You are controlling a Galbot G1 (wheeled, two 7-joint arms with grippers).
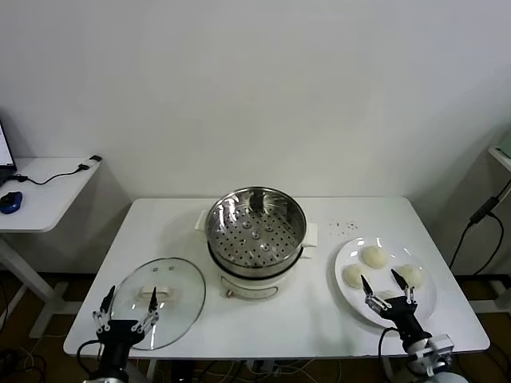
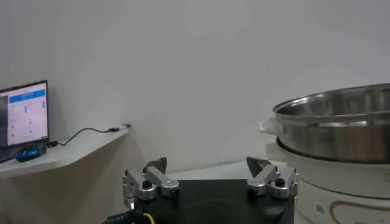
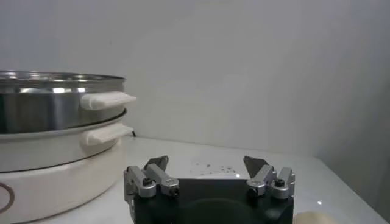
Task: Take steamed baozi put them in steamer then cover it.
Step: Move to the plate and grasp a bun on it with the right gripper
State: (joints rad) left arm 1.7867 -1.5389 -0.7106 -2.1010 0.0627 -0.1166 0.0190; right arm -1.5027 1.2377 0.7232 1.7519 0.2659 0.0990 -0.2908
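The steamer stands open at the table's middle, its perforated tray bare; it also shows in the left wrist view and the right wrist view. The glass cover lies flat on the table to the steamer's left. Four baozi rest on a white plate at the right; one peeks into the right wrist view. My left gripper hangs open over the cover's near part. Open and holding nothing, my right gripper is over the plate's near side.
A side desk at the far left carries a blue mouse, a cable and a lit screen. Small dark specks lie on the table behind the plate. A black cable hangs at the right wall.
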